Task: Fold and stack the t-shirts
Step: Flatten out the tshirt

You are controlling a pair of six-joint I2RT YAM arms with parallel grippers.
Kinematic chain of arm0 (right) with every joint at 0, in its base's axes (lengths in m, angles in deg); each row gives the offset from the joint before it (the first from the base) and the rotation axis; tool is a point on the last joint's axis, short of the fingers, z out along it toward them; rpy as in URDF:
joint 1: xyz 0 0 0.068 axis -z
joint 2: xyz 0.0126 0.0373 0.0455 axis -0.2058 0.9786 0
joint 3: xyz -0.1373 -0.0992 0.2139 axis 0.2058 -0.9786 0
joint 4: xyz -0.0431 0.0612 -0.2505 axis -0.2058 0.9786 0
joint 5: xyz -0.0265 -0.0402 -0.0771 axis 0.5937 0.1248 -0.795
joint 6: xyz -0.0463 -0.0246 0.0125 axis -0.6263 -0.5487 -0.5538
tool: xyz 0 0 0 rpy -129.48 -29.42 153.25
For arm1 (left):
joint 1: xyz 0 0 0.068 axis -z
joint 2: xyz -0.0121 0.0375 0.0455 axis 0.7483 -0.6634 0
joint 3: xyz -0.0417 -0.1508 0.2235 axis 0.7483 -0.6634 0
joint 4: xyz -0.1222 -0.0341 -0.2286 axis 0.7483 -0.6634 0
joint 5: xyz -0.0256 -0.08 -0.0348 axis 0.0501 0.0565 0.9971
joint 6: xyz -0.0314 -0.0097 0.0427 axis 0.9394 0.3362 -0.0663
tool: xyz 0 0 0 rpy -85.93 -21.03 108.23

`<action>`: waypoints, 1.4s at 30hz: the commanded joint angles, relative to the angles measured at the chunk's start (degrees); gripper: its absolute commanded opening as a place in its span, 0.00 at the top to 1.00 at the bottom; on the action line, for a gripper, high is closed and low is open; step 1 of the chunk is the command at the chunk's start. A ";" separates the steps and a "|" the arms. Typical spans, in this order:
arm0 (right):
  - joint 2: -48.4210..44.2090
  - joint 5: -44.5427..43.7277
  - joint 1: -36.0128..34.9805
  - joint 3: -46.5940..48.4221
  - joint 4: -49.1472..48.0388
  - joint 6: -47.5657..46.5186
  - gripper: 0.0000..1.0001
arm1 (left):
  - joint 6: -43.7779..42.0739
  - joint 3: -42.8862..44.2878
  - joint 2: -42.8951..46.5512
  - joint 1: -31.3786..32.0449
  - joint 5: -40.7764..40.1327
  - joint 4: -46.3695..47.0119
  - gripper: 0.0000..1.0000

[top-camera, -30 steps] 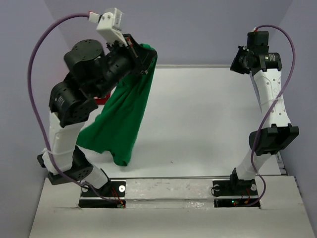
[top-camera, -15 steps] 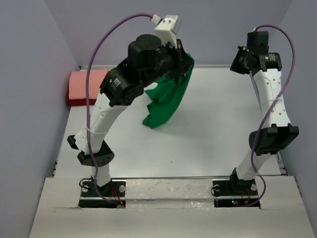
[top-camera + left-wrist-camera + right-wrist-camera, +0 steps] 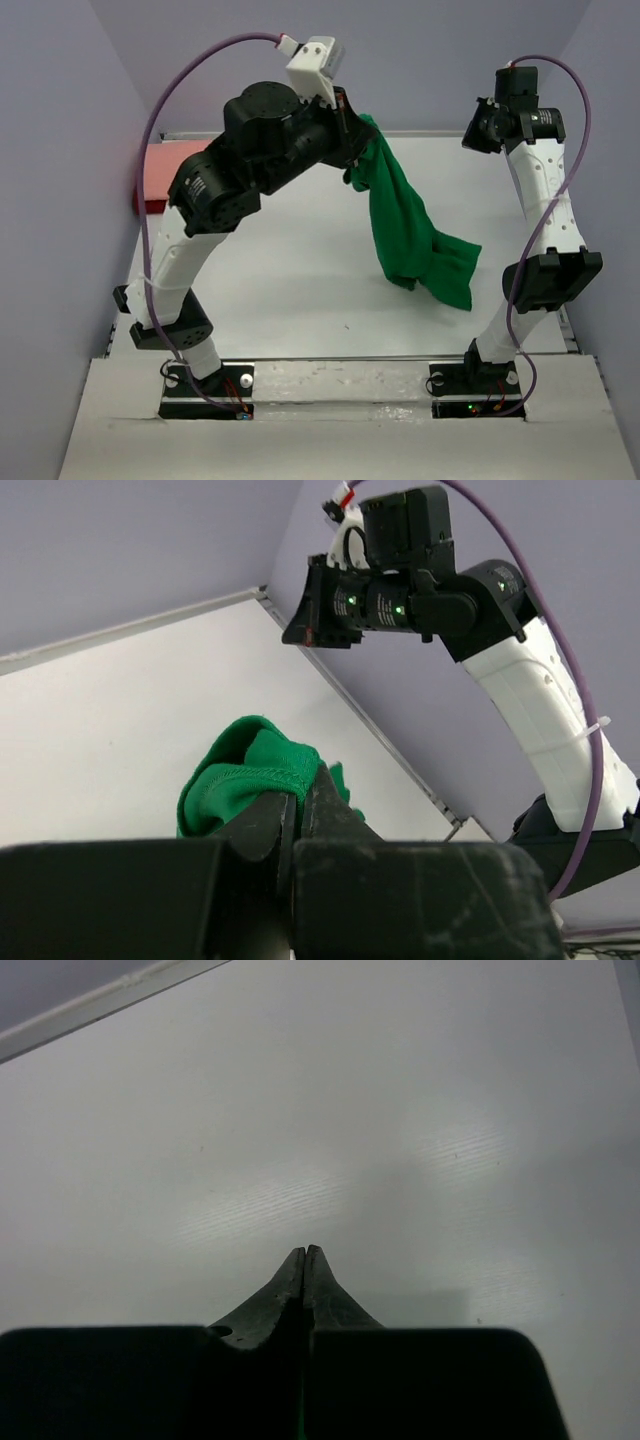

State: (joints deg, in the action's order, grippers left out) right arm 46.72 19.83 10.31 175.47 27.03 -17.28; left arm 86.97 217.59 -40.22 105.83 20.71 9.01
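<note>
A bright green t-shirt (image 3: 405, 235) hangs from my left gripper (image 3: 357, 140), which is shut on its bunched upper edge high above the table's middle. The shirt's lower end trails out to the right, close to the table. In the left wrist view the green cloth (image 3: 240, 780) bulges out between the closed fingers (image 3: 330, 805) of my left gripper (image 3: 300, 790). A salmon-pink t-shirt (image 3: 160, 165) lies folded at the far left, over a dark red layer (image 3: 148, 205), half hidden by my left arm. My right gripper (image 3: 305, 1252) is shut and empty, raised at the far right.
The right arm (image 3: 540, 190) stands upright along the table's right edge, near the hanging shirt's lower tip. Purple walls close off the back and both sides. The white table (image 3: 290, 280) lies bare below the shirt.
My left arm has moved a little to the right, carrying the green t-shirt with it. The shirt now hangs right of centre. The right arm stayed still.
</note>
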 commanded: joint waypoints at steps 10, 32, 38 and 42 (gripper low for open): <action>-0.11 0.47 -0.02 3.70 -0.20 -1.51 1.00 | -3.00 -1.30 9.20 -12.19 -5.48 -0.81 1.00; 0.33 0.91 -0.55 4.40 -0.20 -1.95 1.00 | -1.51 -0.15 3.66 -11.51 -2.39 3.59 1.00; 1.55 1.61 -0.55 6.51 0.76 -1.86 1.00 | -0.81 -3.85 13.84 -11.51 -11.26 1.75 1.00; 1.64 1.88 -0.55 6.24 0.59 -1.95 1.00 | -0.72 -5.07 18.15 -11.51 -17.07 0.34 1.00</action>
State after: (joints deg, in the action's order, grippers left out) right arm 48.25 20.51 10.27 179.34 27.72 -18.57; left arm 85.90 212.91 -28.62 94.35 11.64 6.43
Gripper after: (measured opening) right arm 0.010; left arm 0.047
